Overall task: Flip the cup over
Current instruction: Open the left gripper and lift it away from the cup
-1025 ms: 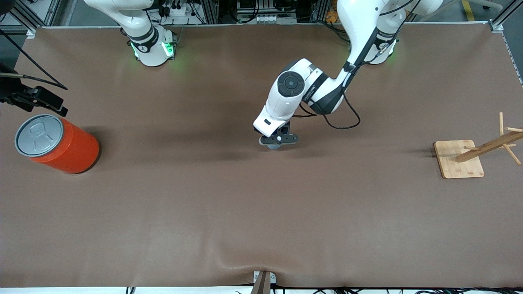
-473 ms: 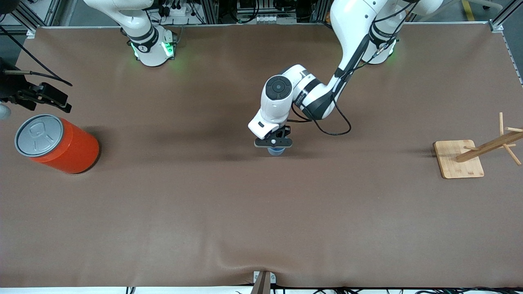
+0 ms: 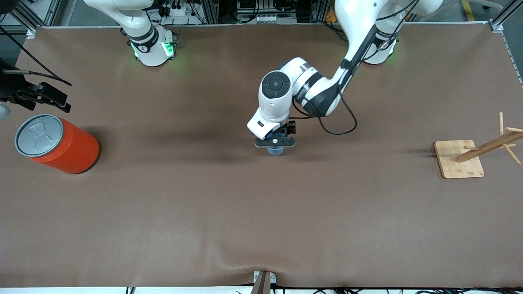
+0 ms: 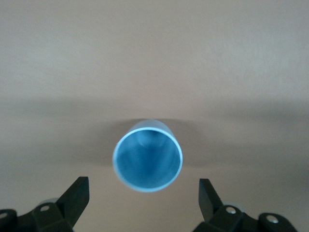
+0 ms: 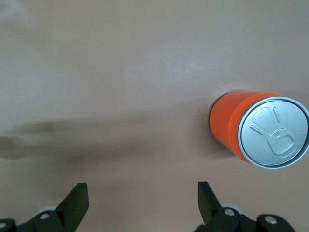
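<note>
The cup (image 4: pixel 147 155) is a small light-blue tumbler that stands on the brown table with its mouth up; I see down into it in the left wrist view. In the front view only its lower edge (image 3: pixel 276 152) shows under the left hand, near the table's middle. My left gripper (image 3: pixel 275 142) hovers right over it, open, with its fingers (image 4: pixel 77 193) wide on either side and not touching it; it also shows in the left wrist view (image 4: pixel 142 186). My right gripper (image 5: pixel 142 188) is open and empty, up in the air (image 3: pixel 41 98) by the orange can.
A large orange can (image 3: pixel 57 143) with a grey pull-tab lid stands at the right arm's end of the table; it also shows in the right wrist view (image 5: pixel 258 130). A wooden rack on a square base (image 3: pixel 459 159) stands at the left arm's end.
My left gripper has opened and risen a little over the cup, and more of the cup's edge now shows. The right gripper has moved slightly.
</note>
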`<state>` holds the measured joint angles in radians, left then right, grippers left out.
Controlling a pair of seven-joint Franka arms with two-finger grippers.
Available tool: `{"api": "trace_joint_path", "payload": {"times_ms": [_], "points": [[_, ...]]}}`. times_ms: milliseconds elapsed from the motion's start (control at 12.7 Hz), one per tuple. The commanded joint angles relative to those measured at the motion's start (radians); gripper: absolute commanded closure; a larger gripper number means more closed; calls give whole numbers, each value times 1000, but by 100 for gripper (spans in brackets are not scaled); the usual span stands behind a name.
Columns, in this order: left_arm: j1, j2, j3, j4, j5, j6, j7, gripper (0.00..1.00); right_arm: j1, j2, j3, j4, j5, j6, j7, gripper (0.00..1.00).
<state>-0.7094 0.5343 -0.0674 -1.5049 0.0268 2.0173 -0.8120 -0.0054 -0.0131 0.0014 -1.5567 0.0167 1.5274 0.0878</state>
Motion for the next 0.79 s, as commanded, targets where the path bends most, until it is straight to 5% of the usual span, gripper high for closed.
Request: {"api": "trace_joint_path", "payload": {"times_ms": [0,236,709], "points": [[7,-107,50,19,27,-86,-15,0,2,8,-3,23,-12,-18,-11,0],[80,-245,104,17,27,-170,58,0,2,8,-3,23,-12,-16,-11,0],[324,-436,101,-9,27,-339,361,0,1,8,-4,23,-9,-18,-10,0]]}}
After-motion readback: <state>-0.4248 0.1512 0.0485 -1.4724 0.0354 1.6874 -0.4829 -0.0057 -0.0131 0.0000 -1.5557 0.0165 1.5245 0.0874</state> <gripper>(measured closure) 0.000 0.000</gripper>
